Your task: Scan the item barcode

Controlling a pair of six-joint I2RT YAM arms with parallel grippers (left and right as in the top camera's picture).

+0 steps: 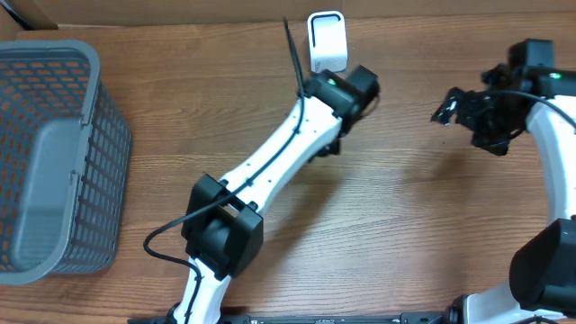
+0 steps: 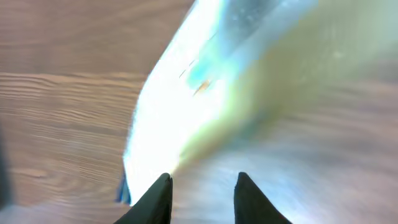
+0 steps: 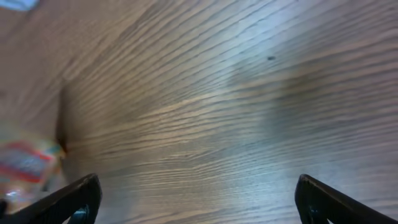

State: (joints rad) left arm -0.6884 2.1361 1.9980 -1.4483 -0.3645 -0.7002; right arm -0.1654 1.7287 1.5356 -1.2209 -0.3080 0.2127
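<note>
The white pack [image 1: 326, 38] is under the left arm, near the middle of the table. From above it is hidden by the left arm.

The left gripper [image 1: 337, 81] is just beside the pack, on its near side. In the left wrist view the pack [image 2: 186, 106] is big, very bright and blurry, white and pale yellow with a bit of blue. The two dark fingertips [image 2: 158, 199] have a small gap between them. The pack sits right in front of the tips. Nothing can be seen between the tips, so the left gripper [image 2: 202, 190] is a little bit open and holds nothing that I can see. I cannot tell if the left tip touches the pack.

The right gripper [image 1: 454, 106] is far off to the right, well apart from the pack. Its fingers are wide apart with only bare wood under them, and the right gripper [image 3: 199, 199] holds nothing. A blurry red and orange packet [image 3: 25, 162] shows at the left edge of that view.

A gray basket [image 1: 90, 54] sits at the left side of the table.
</note>
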